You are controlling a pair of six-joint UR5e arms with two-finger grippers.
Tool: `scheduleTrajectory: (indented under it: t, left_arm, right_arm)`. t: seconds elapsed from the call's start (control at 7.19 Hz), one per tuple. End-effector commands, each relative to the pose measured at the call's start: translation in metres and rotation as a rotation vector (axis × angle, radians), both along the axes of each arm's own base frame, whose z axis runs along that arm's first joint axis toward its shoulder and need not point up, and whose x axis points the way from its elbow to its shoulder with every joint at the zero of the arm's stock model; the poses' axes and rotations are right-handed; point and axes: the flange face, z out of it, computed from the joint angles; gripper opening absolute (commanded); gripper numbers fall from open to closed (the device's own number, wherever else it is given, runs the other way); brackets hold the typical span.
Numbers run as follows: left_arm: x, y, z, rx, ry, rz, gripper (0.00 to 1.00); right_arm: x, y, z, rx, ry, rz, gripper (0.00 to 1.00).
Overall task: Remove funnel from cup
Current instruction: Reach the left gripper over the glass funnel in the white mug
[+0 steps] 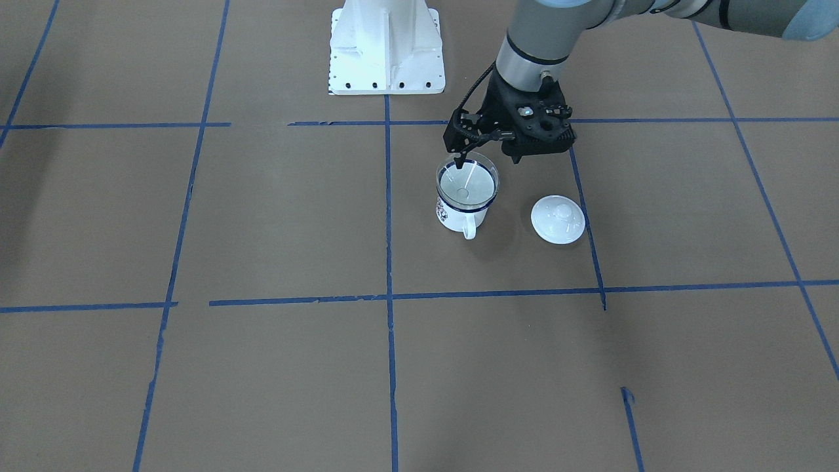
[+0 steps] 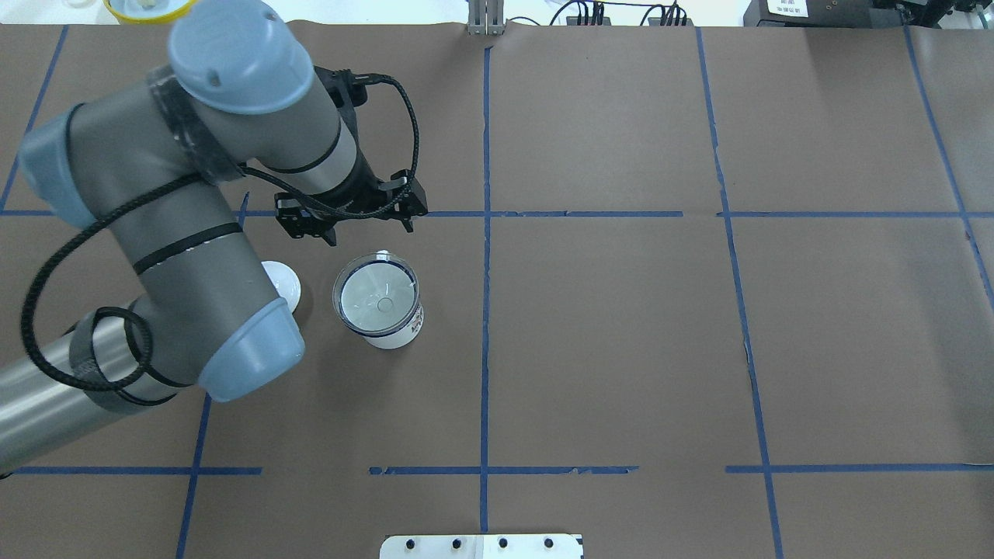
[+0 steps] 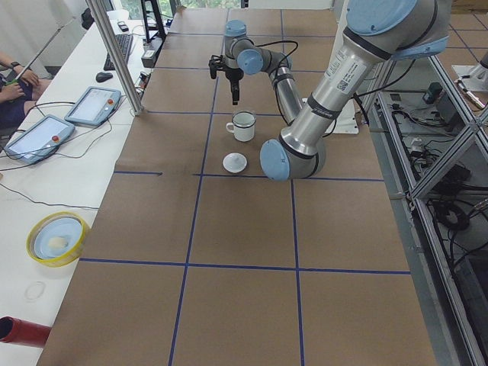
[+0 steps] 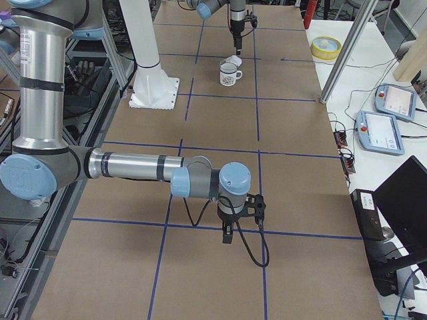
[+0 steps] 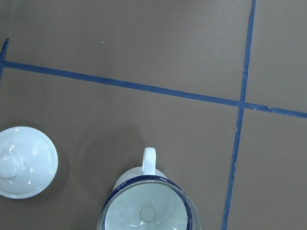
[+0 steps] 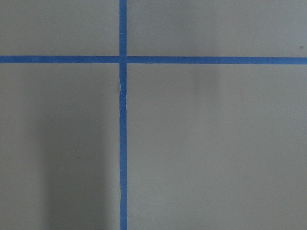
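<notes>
Blue-taped brown table [image 2: 621,349] under cup [image 2: 394,338]

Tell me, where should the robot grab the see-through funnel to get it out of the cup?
By its thin top edge, from straight above. The funnel sits upright in the cup, only its wide rim poking out, spout down inside. One finger inside the cone, one outside, probably away from the handle; then lift up.

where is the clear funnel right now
Overhead view: the clear funnel sits in the white blue-rimmed enamel mug, left of centre, with the white domed lid on its left.
</notes>
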Motion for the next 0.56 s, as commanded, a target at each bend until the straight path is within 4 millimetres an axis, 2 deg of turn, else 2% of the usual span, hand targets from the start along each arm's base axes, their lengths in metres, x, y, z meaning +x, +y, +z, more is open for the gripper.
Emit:
scheduleTrajectory:
  t: [0.0, 0.28, 0.42]
  left_arm:
    - [0.051, 0.003, -0.001, 0.007, -0.073, 0.013, 1.00]
    - [0.080, 0.027, 0.011, 0.016, -0.106, 0.050, 0.86]
    - [0.083, 0.028, 0.013, 0.013, -0.108, 0.054, 0.73]
  right_arm:
    - [0.000, 0.000, 0.000, 0.000, 0.000, 0.000, 1.00]
    - [0.000, 0.000, 0.000, 0.000, 0.000, 0.000, 1.00]
    - [0.000, 0.000, 0.000, 0.000, 0.000, 0.000, 1.00]
